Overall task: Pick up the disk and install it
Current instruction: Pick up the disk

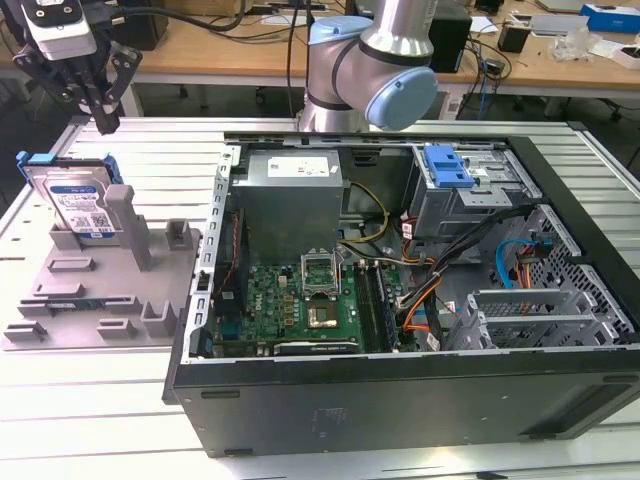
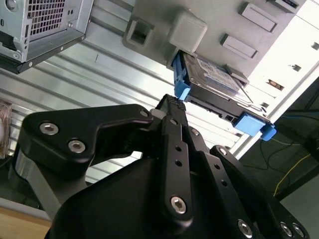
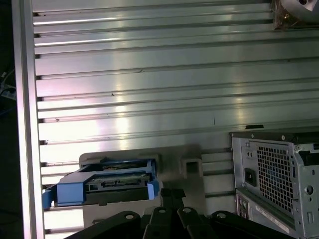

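Where the open computer case (image 1: 400,420) lies nearest you on the slatted table (image 1: 90,410), its board faces up and the cage (image 1: 470,190) with the blue tab sits at its far side. On the exterior view's left, outside the case, the disk (image 1: 80,205) stands on edge in the grey holder (image 1: 100,290). Your gripper (image 1: 106,122) hangs just above it without touching, fingers pressed together on nothing. Beyond rise the arm (image 1: 370,70) and cluttered desks (image 1: 230,50).
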You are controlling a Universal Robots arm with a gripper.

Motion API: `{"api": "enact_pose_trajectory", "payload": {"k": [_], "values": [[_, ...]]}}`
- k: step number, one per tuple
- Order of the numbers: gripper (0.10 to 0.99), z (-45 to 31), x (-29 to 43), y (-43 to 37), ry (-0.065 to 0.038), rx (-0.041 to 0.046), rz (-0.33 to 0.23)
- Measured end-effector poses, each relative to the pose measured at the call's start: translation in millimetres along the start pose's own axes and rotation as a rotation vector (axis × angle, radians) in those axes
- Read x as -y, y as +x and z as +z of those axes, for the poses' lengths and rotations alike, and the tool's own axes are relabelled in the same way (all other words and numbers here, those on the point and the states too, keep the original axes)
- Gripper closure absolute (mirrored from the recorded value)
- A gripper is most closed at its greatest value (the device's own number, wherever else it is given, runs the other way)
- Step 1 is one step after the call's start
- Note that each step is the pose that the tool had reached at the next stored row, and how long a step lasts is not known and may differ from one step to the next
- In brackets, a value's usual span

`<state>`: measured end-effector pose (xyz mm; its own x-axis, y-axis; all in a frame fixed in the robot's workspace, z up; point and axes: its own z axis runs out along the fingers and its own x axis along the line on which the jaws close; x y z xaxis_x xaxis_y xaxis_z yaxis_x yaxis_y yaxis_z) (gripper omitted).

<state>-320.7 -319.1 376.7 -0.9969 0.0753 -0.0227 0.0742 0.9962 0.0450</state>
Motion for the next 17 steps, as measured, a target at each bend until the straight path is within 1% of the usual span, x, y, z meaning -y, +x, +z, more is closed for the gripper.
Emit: {"api": "enact_pose_trajectory", "payload": {"k": [8, 11, 13, 15, 16, 17], "values": [[0.98, 0.0, 0.0, 0.1, 0.0, 0.0, 0.0], [0.98, -0.1, 0.0, 1.2, -0.002, -0.0038, -0.076], [0.98, 0.0, 0.0, 1.2, -0.003, -0.007, -0.145], [0.98, 0.1, 0.0, 1.2, -0.004, -0.0087, -0.183], [0.98, 0.2, 0.0, 1.2, -0.005, -0.0105, -0.226], [0.98, 0.3, 0.0, 1.2, -0.006, -0.0119, -0.256]]}}
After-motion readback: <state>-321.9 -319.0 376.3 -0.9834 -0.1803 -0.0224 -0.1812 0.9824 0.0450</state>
